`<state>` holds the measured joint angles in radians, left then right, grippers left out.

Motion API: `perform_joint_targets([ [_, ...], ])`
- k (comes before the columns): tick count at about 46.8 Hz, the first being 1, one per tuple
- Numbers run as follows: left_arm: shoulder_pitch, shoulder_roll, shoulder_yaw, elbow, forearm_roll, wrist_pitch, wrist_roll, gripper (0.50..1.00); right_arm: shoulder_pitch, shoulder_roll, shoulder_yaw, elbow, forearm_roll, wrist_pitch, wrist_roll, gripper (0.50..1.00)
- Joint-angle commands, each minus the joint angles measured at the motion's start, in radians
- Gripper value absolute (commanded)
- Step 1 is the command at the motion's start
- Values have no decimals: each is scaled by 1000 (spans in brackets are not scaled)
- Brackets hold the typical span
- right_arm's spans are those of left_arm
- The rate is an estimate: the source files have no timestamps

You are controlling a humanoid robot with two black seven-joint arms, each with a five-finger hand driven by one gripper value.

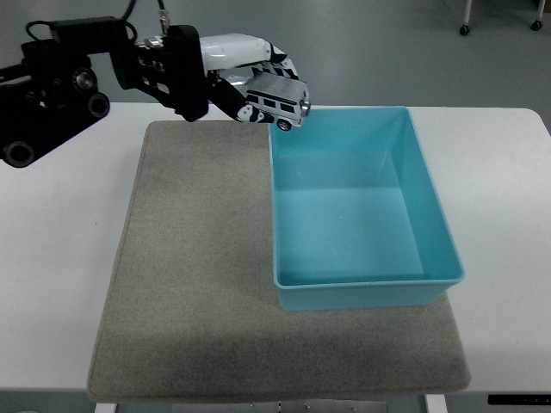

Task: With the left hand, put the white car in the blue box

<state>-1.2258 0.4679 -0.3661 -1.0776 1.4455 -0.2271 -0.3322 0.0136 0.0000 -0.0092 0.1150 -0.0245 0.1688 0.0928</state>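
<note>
On the left you see the black left arm (60, 82) come in from the picture's edge, up above the far side of the white table (60, 258). Follow it to the right and you find the left hand (228, 73), lifted in the air. Its fingers (258, 50) are curled around the white car (278, 99) and pinch it tight. The car is tilted, nose down to the right, and it hangs just over the far left corner of the blue box (357, 292). Under the hand you see the gray mat (189, 284) lying flat on the table. The box sits on the right part of the mat, open side up
</note>
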Motion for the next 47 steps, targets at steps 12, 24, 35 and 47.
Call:
perform_joint_targets([
  [12, 23, -158, 48, 33, 1, 17, 65, 500, 0, 0, 1, 0, 0, 0, 1, 936],
  [24, 75, -190, 50, 33, 1, 31, 65, 872, 0, 0, 0, 0, 0, 0, 1, 936],
  [35, 89, -192, 47, 30, -20, 31, 67, 1000, 0, 0, 0, 0, 0, 0, 1, 936],
  [47, 95, -172, -23, 31, -138, 46, 71, 1000, 0, 0, 0, 0, 0, 0, -1, 936],
])
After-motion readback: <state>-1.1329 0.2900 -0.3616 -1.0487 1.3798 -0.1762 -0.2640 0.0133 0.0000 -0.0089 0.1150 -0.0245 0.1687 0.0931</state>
